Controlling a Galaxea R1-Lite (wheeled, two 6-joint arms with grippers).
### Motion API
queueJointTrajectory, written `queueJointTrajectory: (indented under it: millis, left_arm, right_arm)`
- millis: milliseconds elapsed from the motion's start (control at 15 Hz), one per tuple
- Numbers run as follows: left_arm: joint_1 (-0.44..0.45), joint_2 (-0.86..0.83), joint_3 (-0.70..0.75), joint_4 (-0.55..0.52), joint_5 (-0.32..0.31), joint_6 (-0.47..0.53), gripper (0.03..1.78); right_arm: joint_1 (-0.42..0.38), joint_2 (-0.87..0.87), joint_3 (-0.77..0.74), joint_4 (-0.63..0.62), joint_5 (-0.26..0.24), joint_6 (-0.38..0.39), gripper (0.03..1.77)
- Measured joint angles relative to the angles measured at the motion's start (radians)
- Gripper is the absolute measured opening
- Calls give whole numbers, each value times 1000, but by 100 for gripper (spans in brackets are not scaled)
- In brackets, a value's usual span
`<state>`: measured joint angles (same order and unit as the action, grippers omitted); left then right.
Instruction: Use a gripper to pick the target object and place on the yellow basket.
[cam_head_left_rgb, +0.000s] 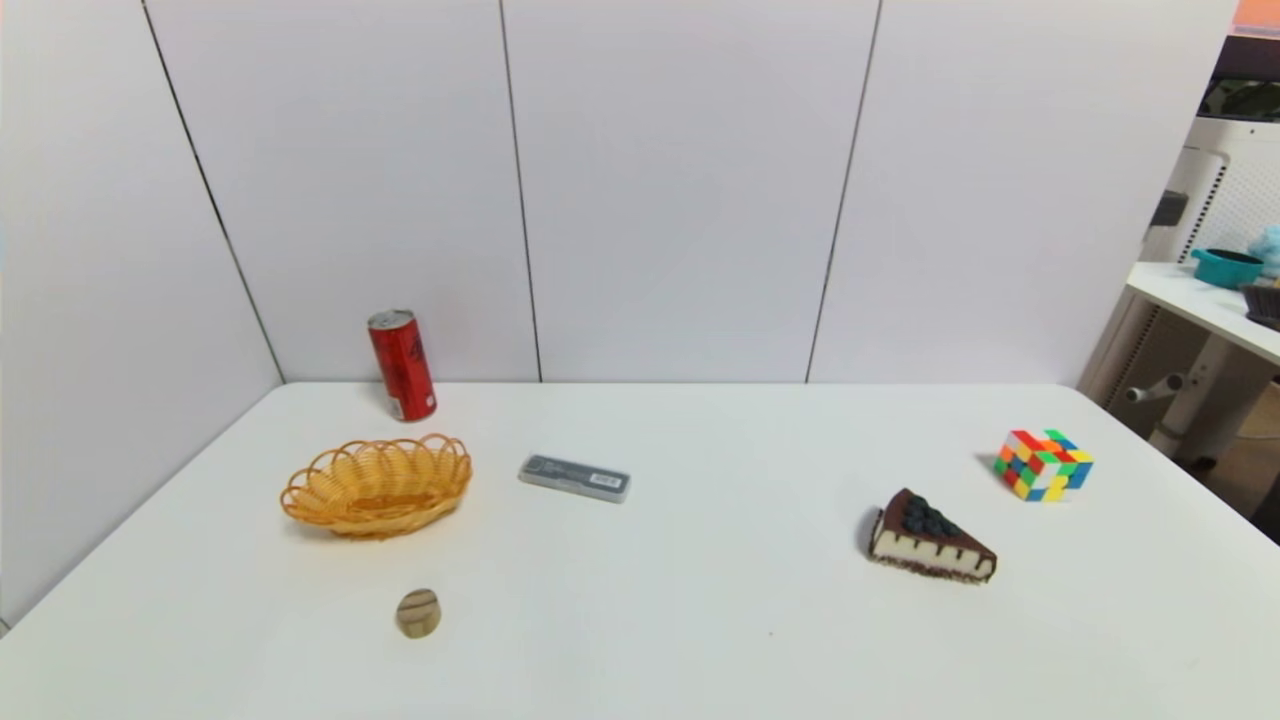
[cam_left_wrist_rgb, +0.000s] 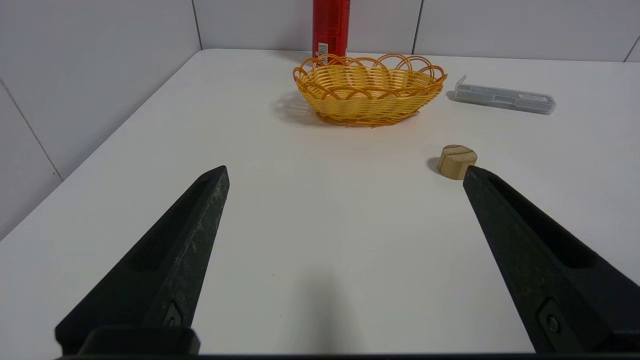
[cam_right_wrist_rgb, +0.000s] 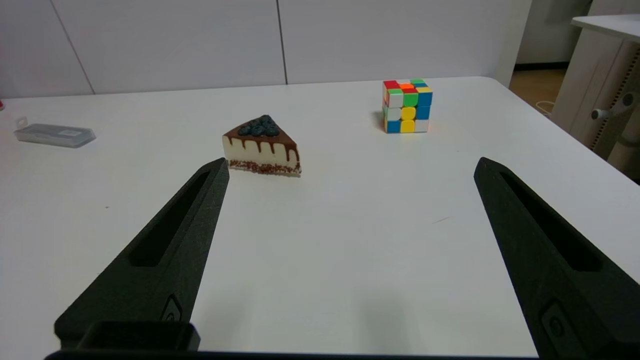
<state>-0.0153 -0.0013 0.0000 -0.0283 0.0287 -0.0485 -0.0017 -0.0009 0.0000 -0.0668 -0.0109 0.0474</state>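
Red Can Stands Behind Yellow Basket, Both Claws Spread Wide

We look across a white desk (cam_head_left_rgb: 700, 600), the largest thing before us, with white wall panels (cam_head_left_rgb: 680, 190) rising behind its far edge. A smaller white side table (cam_head_left_rgb: 1215, 310) stands beyond the desk on the right, bearing a teal pot (cam_head_left_rgb: 1228, 267).

Our left claw (cam_left_wrist_rgb: 346, 172) hovers over the left part of the desk, on the near side of the basket, released, its two black fingers wide apart with nothing between them. Our right claw (cam_right_wrist_rgb: 352, 159) hovers over the right part, just as widely spread and also holding nothing.

Next in size comes the yellow wicker basket (cam_head_left_rgb: 380, 490), oval, with a looped rim, sitting at the left of the desk; we see nothing in it. The red drink can (cam_head_left_rgb: 403, 365), silver on top with black lettering, stands upright behind the basket, near the desk's far edge and apart from both claws.

We find the slice of chocolate-topped cake (cam_head_left_rgb: 932, 540), crowned with dark berries, on the right side, and the clear-lidded flat case (cam_head_left_rgb: 575, 478) to the right of the basket. The colourful Rubik's cube (cam_head_left_rgb: 1044, 465) sits farther right and farther back than the cake. Smallest is the round wooden piece (cam_head_left_rgb: 419, 613), in front of the basket.
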Motion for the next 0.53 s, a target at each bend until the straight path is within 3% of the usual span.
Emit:
queueJointTrajectory:
  millis: [533]
  left_arm:
    - [0,23,0,1,1,-5,169]
  right_arm:
    - [0,0,0,0,0,0,169]
